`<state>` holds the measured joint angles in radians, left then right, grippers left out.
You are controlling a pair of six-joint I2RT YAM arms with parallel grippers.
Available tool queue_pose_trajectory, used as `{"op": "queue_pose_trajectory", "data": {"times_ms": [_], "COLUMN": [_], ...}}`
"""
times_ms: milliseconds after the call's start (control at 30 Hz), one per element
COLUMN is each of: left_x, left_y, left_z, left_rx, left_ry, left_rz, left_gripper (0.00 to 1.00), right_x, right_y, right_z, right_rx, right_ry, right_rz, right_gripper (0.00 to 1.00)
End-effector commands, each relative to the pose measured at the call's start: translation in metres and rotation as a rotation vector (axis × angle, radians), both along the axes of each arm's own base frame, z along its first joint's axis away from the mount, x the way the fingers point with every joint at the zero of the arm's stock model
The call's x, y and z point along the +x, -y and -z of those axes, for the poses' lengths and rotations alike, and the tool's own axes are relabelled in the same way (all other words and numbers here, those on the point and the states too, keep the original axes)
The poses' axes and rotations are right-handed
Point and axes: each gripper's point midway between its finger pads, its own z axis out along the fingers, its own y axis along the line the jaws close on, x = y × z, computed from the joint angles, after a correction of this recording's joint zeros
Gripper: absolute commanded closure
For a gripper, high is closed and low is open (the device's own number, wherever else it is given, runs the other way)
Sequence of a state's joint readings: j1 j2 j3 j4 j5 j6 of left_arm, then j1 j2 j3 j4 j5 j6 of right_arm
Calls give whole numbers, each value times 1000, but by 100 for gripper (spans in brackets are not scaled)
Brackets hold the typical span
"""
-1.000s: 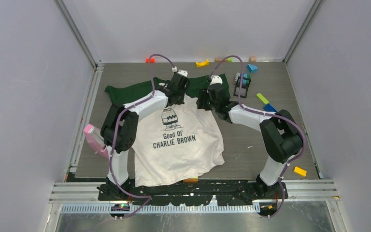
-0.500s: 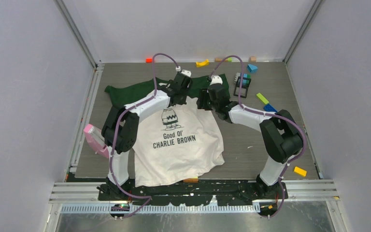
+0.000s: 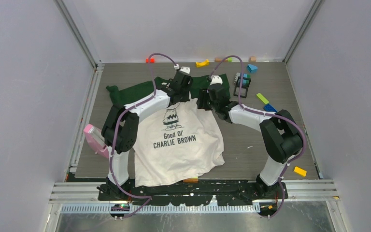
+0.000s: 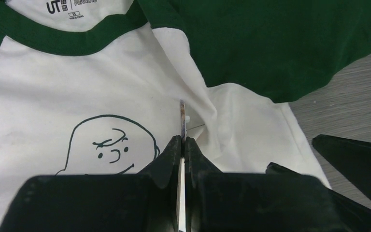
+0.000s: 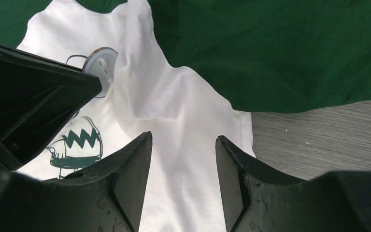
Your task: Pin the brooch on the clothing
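Left gripper clamped on brooch, held edge-on just above the shirt chest, right of the cartoon head, beside a raised fold near the green sleeve; right gripper jaws apart, holding nothing, over that fold; step looks like pin alignment; next: right should pinch fabric taut, left drive pin through.

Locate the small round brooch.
The brooch is pinched edge-on in the shut left gripper, mid left wrist view, over the white green-sleeved T-shirt beside its cartoon face.
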<state>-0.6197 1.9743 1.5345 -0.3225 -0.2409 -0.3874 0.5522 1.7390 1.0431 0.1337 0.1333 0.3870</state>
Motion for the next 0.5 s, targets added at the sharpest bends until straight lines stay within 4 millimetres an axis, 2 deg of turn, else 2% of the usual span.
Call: {"op": "queue_pose_trajectory", "data": {"times_ms": [0, 233, 467], "left_x": [12, 13, 13], "left_y": [32, 45, 41], "left_z": [-55, -66, -60], "left_rx": [-218, -335, -353], "left_ry": [106, 106, 92], "left_rz": [23, 50, 50], "left_gripper": [100, 100, 100], "right_x": [6, 4, 7], "right_y": [-1, -3, -1], "right_z": [-15, -8, 0], "right_rx": [26, 86, 158], "right_ry": [52, 40, 28], "right_rz": [4, -24, -38], "right_gripper": [44, 43, 43]}}
